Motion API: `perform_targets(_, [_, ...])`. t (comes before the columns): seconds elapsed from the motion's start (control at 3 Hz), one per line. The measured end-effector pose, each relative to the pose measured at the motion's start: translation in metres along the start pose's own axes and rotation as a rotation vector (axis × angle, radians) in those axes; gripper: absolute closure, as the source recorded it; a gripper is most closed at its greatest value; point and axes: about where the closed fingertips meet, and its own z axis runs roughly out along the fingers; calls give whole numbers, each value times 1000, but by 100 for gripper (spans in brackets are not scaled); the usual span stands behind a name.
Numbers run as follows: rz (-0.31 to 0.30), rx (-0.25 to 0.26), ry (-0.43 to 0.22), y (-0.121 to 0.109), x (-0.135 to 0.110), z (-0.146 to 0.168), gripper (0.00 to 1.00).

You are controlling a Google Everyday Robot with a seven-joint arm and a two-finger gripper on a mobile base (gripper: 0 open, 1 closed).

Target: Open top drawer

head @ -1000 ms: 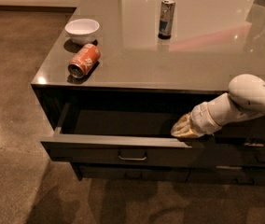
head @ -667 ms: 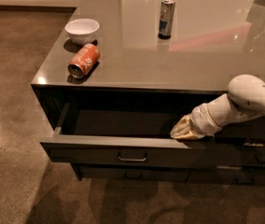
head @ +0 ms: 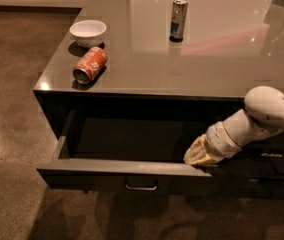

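The top drawer is pulled out from under the grey counter, its plain dark inside showing. Its flat dark front faces me, with a small metal bar handle at the centre. My gripper sits at the right end of the drawer's front edge, resting on or just behind the top rim, away from the handle. The white arm reaches in from the right.
On the counter stand a white bowl, an orange can lying on its side near the left edge, and an upright silver can. Lower drawer fronts lie to the right. Brown floor lies left and in front.
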Motion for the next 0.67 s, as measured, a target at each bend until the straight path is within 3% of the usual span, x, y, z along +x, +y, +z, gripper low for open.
perform_targets(0.33, [50, -55, -10, 33, 0, 0, 100])
perform_targets(0.67, [115, -64, -27, 63, 3, -8, 100])
